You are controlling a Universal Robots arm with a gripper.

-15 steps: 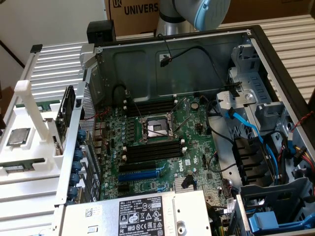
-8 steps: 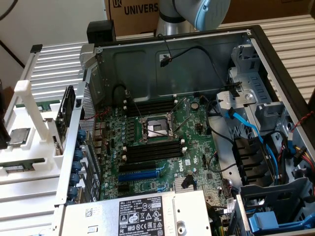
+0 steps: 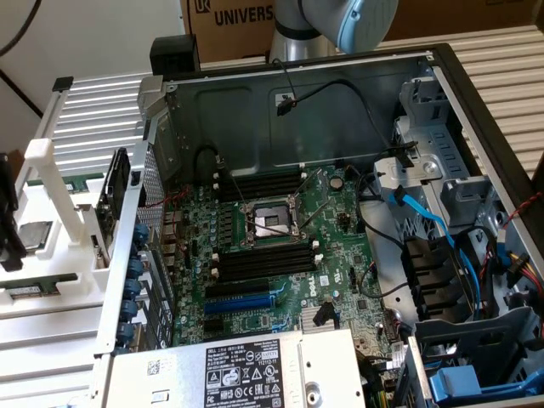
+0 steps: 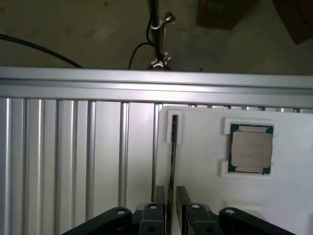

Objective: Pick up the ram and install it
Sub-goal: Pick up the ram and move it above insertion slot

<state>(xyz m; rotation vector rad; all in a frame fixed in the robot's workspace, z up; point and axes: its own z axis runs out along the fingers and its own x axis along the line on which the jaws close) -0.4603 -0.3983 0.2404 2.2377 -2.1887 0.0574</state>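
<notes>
One relation that counts: the ram (image 4: 172, 147) is directly between my fingers, standing on its thin edge in the wrist view, with its long axis running straight away from the gripper (image 4: 171, 208).
Gripper state: jaws apart, one finger on each side of the stick and close to it. I can't see either one pressing on it, so I'd call it straddling, not gripping.
Where the ram sits: upright in a narrow slot of the white holder tray (image 4: 205, 196), its far end tucked into a small white bracket.
What else the tray holds: the silver processor chip (image 4: 251, 149) lies flat in its own pocket, beside the ram but well apart from it.
Where the tray is: on the ribbed metal table (image 4: 58, 156), outside the PC case (image 3: 297, 93), off to the exterior view's left.
Inside the case: the motherboard (image 3: 340, 229) lies flat, and the long black slots (image 3: 263, 259) near the socket look empty.
Progress, my guess: lined up for the pick, nothing lifted yet.
</notes>
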